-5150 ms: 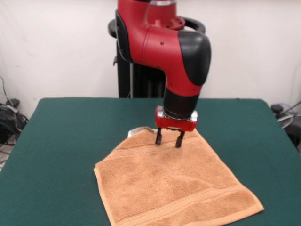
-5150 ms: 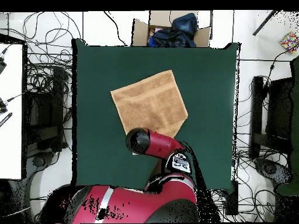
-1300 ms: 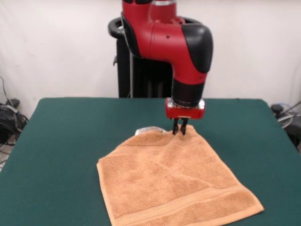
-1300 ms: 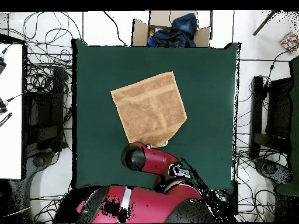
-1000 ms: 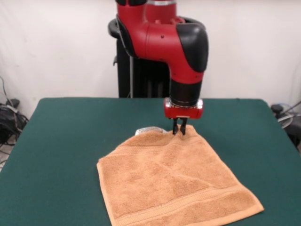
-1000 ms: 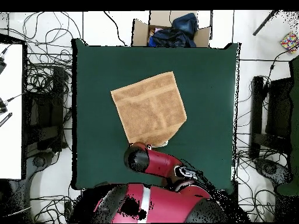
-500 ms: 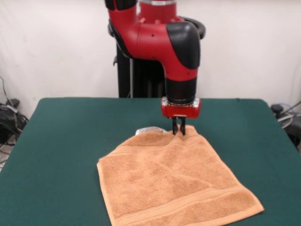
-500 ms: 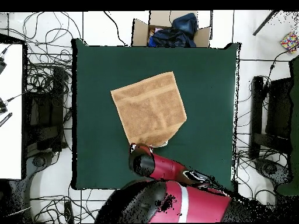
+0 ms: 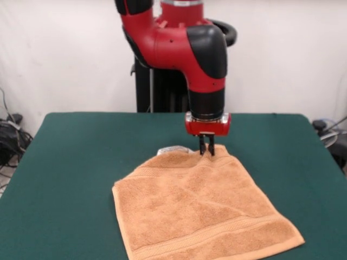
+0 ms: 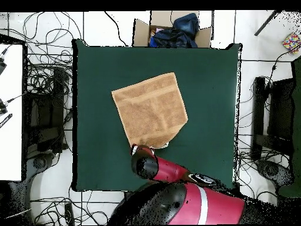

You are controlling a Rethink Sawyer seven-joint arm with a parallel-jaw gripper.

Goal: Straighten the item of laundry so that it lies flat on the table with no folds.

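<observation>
While the towel (image 9: 200, 208) is spread mid-table (image 9: 76, 162), its white tag (image 9: 172, 149) is seen at the far edge, to the robot's right of the gripper (image 9: 206, 152). Jaws are pinched together on that far edge near the corner. Rest of the cloth extends fwd toward the camera, away from the gripper; pull dir judged rearward.

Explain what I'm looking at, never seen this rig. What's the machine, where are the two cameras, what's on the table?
It is a single red and black robot arm ending in a gripper. One picture comes from a camera across the table, facing the robot; the other looks straight down from above. On the dark green table lies an orange-tan towel, mostly spread out, with a small white tag at its far edge. The gripper is shut on the towel's far edge, pinching the cloth there.
</observation>
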